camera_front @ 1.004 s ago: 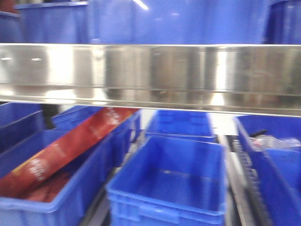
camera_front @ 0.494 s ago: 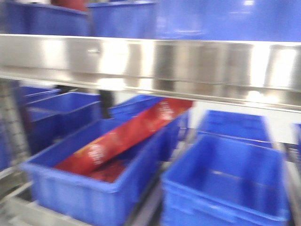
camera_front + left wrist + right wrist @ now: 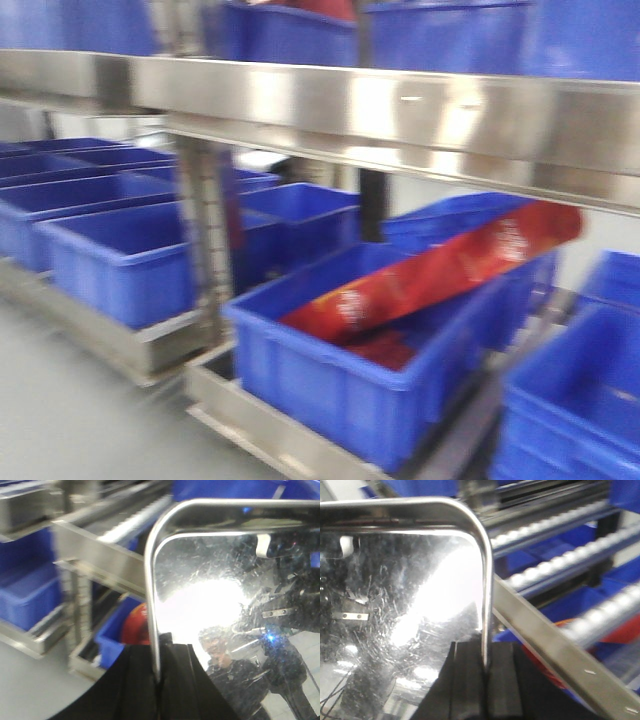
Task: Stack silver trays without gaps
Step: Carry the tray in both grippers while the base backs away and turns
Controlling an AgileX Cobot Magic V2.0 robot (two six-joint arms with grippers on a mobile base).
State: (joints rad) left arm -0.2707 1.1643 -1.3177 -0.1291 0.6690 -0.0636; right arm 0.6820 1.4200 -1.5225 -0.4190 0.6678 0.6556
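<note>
Two hands on silver tray rims

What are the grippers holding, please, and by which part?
The silver tray, by its rolled rim: the left gripper clamps one side edge, the right gripper the opposite one.

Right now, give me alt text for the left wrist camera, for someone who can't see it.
A mirror-shiny silver tray fills the right of the frame, its rolled rim pinched between the black jaws of the left gripper at the bottom edge. Behind it, blurred, are a steel rack, blue bins and a red object.
</note>
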